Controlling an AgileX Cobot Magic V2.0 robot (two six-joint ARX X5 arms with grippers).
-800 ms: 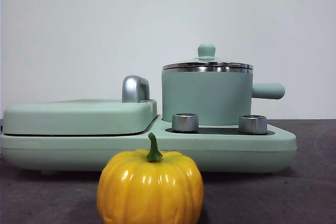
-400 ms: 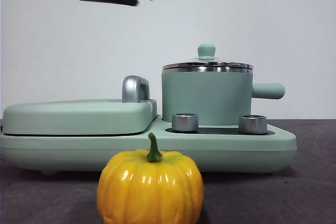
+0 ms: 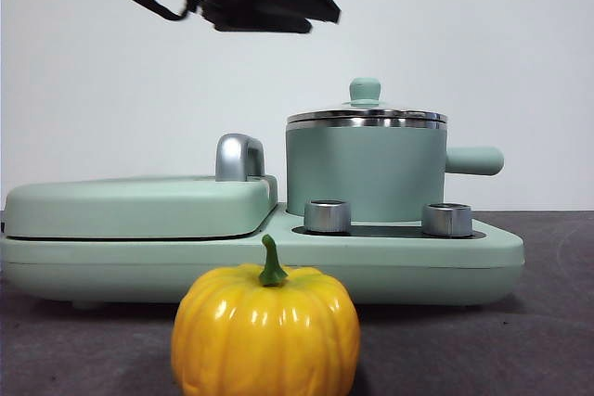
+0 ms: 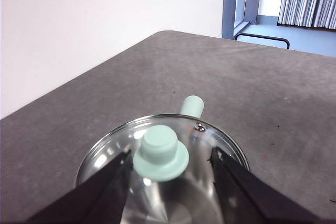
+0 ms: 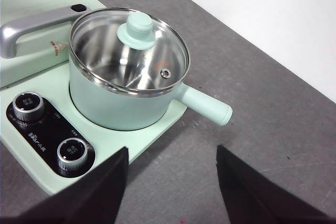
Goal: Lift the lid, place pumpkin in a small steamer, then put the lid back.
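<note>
A mint-green cooker base [image 3: 278, 271] carries a griddle cover [image 3: 139, 206] and 2 knobs [image 3: 327, 216].

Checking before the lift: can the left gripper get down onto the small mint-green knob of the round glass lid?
Probably yes. The left gripper hangs open above the knob, jaws either side, with nothing between them.

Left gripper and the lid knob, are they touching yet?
Apart. Front view shows the left gripper high above the lid knob, with bare wall between them.
</note>
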